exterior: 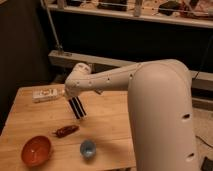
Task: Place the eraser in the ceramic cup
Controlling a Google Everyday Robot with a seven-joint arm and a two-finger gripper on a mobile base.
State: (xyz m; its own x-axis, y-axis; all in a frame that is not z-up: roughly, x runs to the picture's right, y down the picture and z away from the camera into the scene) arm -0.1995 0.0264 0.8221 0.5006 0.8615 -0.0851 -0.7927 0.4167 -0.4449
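The eraser [77, 108], a black block with white lengthwise stripes, hangs tilted from the end of my white arm above the middle of the wooden table [107, 125]. My gripper [73, 97] is at the eraser's upper end and is shut on it. The ceramic cup [88, 148], small, round and pale blue, stands near the table's front edge, below and slightly right of the eraser. The eraser is well above the cup and a little behind it.
An orange bowl [36, 150] sits at the front left. A reddish-brown lumpy thing [66, 131] lies between the bowl and the eraser. A white labelled box [48, 93] lies at the back left. My bulky arm [160, 115] covers the table's right side.
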